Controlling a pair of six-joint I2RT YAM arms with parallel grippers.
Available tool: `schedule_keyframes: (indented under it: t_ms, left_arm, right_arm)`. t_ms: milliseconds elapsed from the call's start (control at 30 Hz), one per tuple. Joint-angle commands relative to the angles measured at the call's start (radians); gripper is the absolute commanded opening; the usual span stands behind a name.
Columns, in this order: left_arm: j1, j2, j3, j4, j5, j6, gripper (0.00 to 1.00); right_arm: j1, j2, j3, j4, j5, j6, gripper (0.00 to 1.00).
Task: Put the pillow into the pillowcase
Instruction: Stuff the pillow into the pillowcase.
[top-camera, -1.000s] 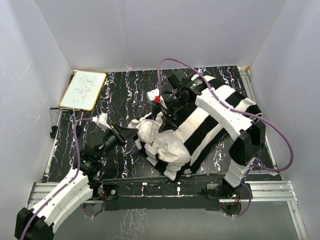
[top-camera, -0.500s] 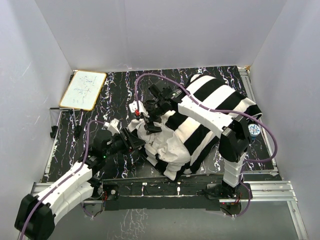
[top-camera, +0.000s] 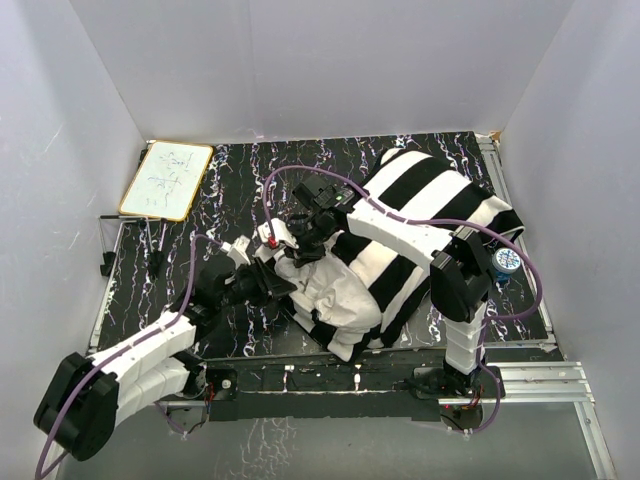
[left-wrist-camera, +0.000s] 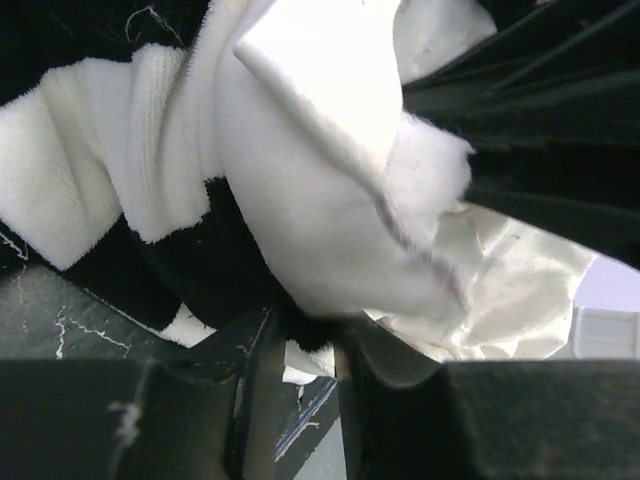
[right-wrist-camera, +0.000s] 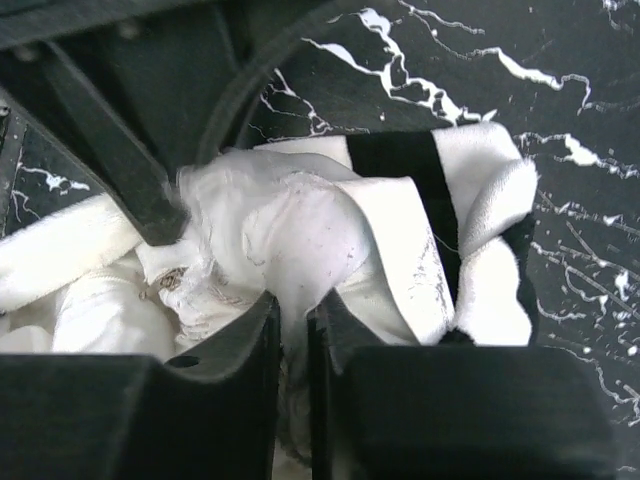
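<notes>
The left claw (left-wrist-camera: 303, 335) pinches the fuzzy edge of the striped pillowcase (top-camera: 428, 200). The soft, lumpy white pillow (top-camera: 345, 290) pokes out of it near-left; both stretch long toward the far right of the dark marbled worktop (top-camera: 240, 180). The right claw (right-wrist-camera: 293, 310) squeezes pillow cloth.

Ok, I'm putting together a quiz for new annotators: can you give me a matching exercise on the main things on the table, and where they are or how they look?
1 pillow
2 pillowcase
3 whiteboard
4 small blue round thing

a in the far left corner of the table
b wide black and white stripes
c plain white and crumpled
d near the table's right edge

Pairs: 1-c, 2-b, 3-a, 4-d
</notes>
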Motion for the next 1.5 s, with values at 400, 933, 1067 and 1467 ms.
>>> schedule_keyframes:
  t_ms: [400,933,1067,1467]
  left_arm:
    - [0.012,-0.301,0.208,-0.486,-0.151,0.218,0.00]
    - [0.015,-0.137,0.103,0.221,0.053,-0.084,0.14]
    - [0.016,-0.215,0.186,-0.070,-0.019,0.038,0.52]
    - [-0.043,-0.329,0.240,-0.383,0.098,0.010,0.52]
  right_arm:
    - [-0.002,-0.006,-0.167,-0.118,0.217,-0.094,0.08]
    - [-0.113,0.238,0.101,-0.207,-0.375,0.115,0.51]
    - [-0.177,0.148,0.261,-0.349,-0.405,0.053,0.66]
    - [-0.176,-0.342,0.117,-0.285,-0.264,-0.113,0.83]
